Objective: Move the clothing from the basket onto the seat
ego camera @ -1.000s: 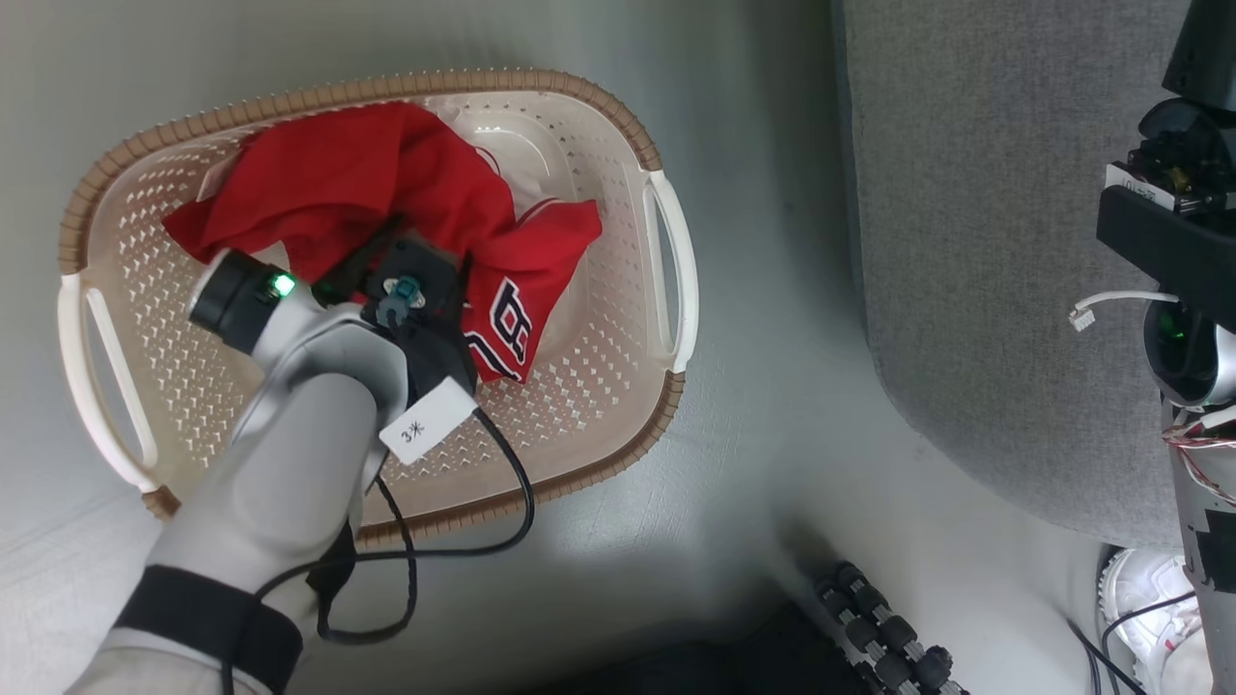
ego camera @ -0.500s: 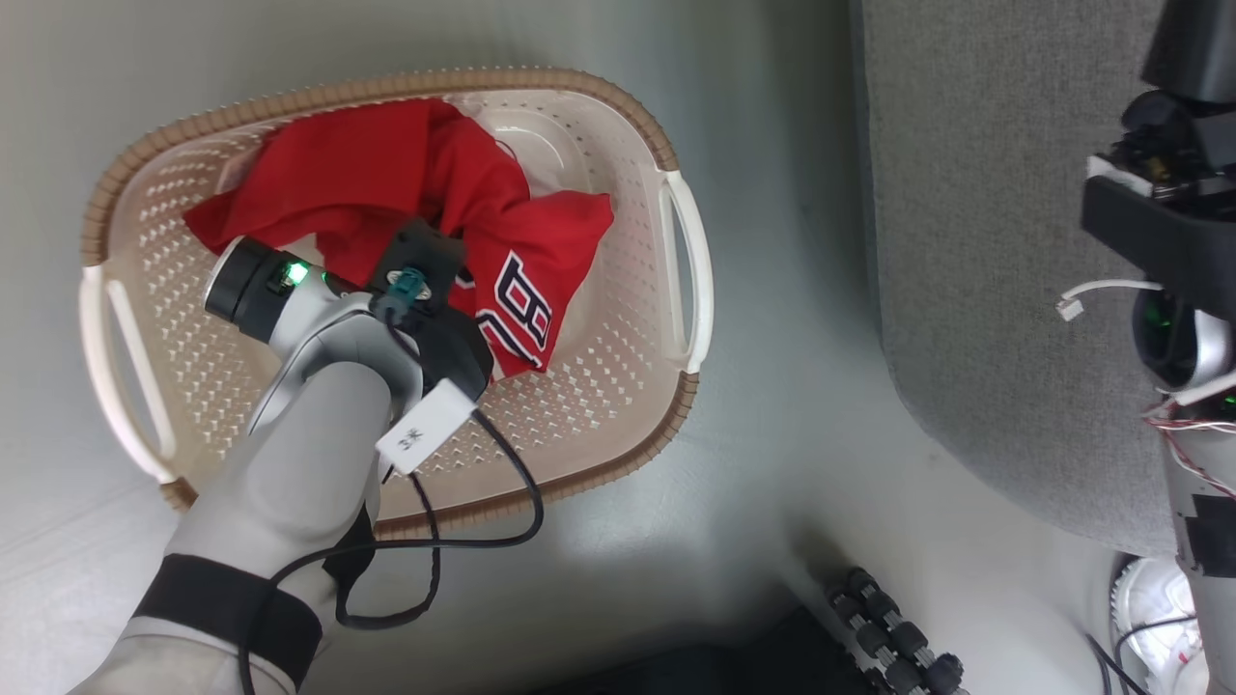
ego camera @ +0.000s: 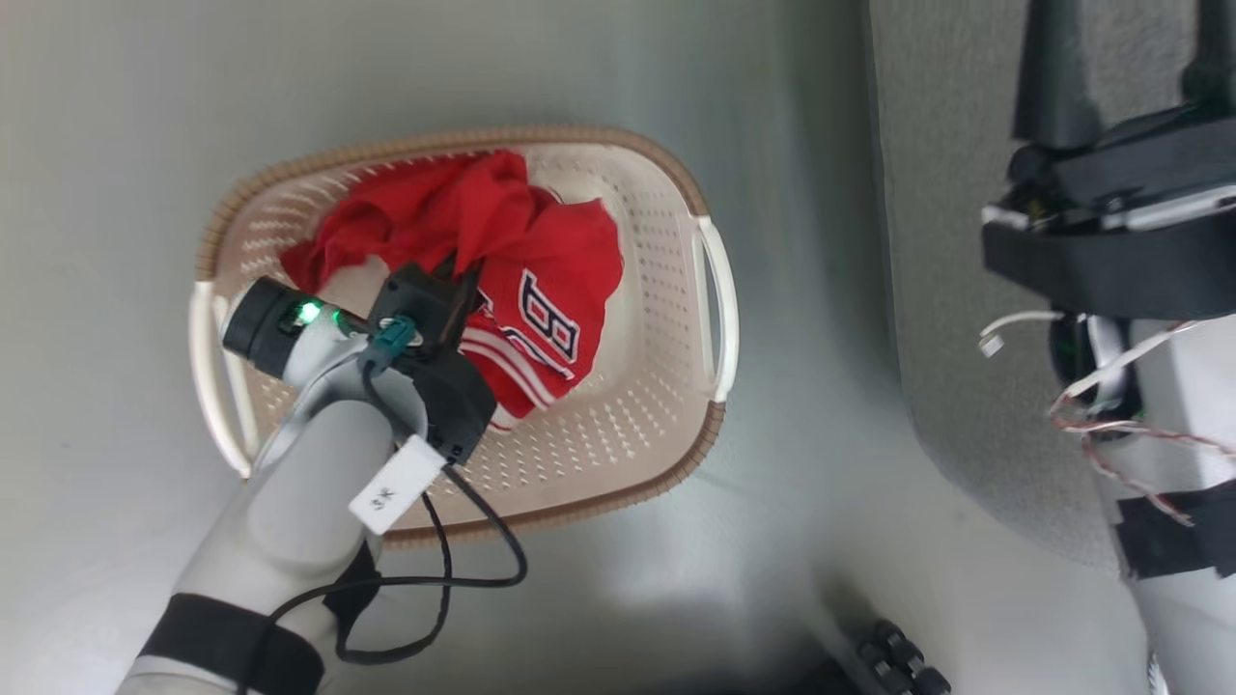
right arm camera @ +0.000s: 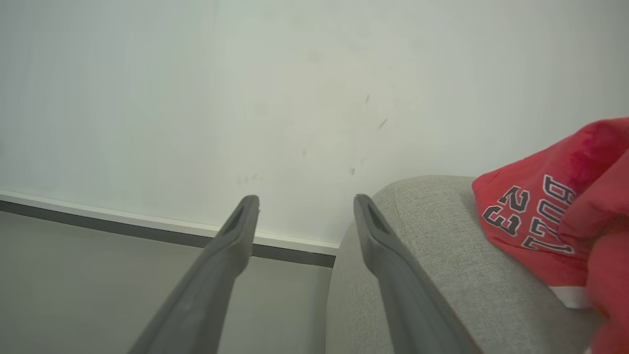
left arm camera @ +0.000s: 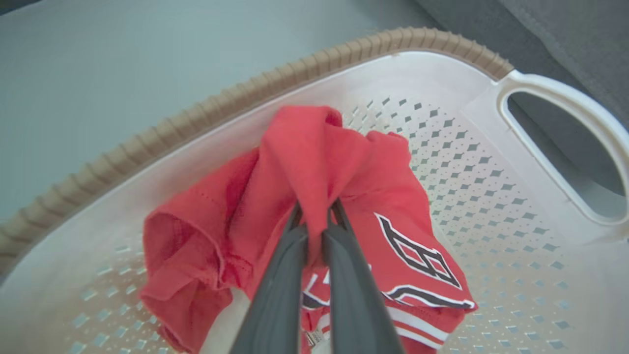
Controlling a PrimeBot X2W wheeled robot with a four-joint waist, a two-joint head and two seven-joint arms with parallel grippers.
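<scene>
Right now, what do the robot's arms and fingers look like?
The left arm is pale grey, with a black band, a green light, a white tag and a black cable. The left gripper and right gripper have two long dark fingers each.

Soft even light, floor glare, mild wide-angle edge blur.

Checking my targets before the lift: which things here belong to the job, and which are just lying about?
Job: red jersey, pinched by the left gripper; basket; sofa; second jersey lying on the sofa; right gripper, open.

Lying about: black ribbed rollers on the floor; skirting board along the wall.
</scene>
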